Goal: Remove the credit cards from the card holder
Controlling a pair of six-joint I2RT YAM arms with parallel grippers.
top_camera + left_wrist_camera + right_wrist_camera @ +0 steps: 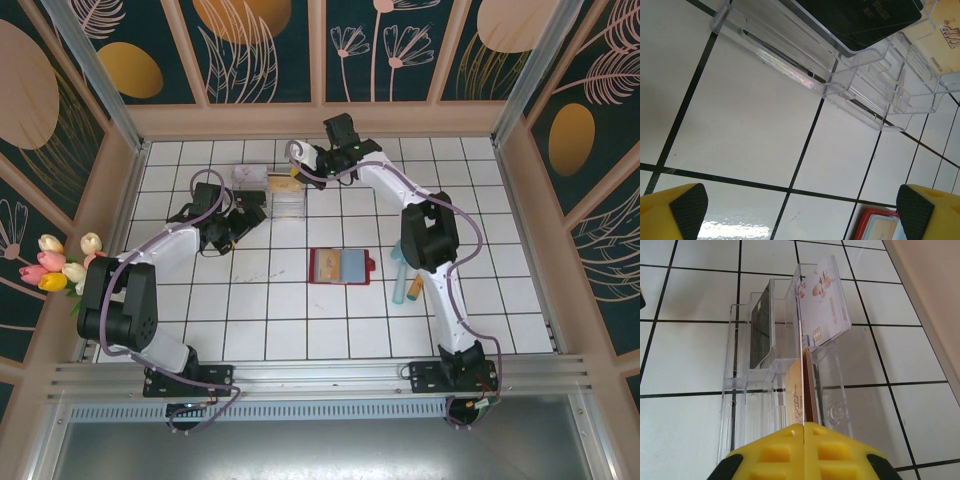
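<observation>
- The right gripper (pixel 804 429) is pressing its yellow jaws fully together. They are pinching the near edge of a thin tan-orange rectangular credit card (pixel 796 395).
- That tan-orange card is standing on edge in a slot of the clear plastic tiered box (pixel 740 390), at the far part of the white tiled table (pixel 250 320).
- Two more cards are standing in the box beyond it. A white printed card (pixel 822 305) is sitting farther along the same line, and a dark card (pixel 760 332) is sitting in the slot to its left in the right wrist view.
- The left gripper (pixel 802 205) is hanging over bare tile just on the near side of the box. Its jaws are spread as wide as they go and are gripping nothing.
- The small flat red rectangular card holder (pixel 342 266) is lying open like a book near the table's middle. Its long axis is running left to right, and it is sitting closer to the arm bases than either gripper.
- From the left gripper, the card holder is lying to the right and back toward the bases. From the right gripper, it is lying almost straight back.
- Tan is showing in the holder's left half, so a card is probably waiting there.
- Both grippers are looking about equally near, but the left one is the free one.
</observation>
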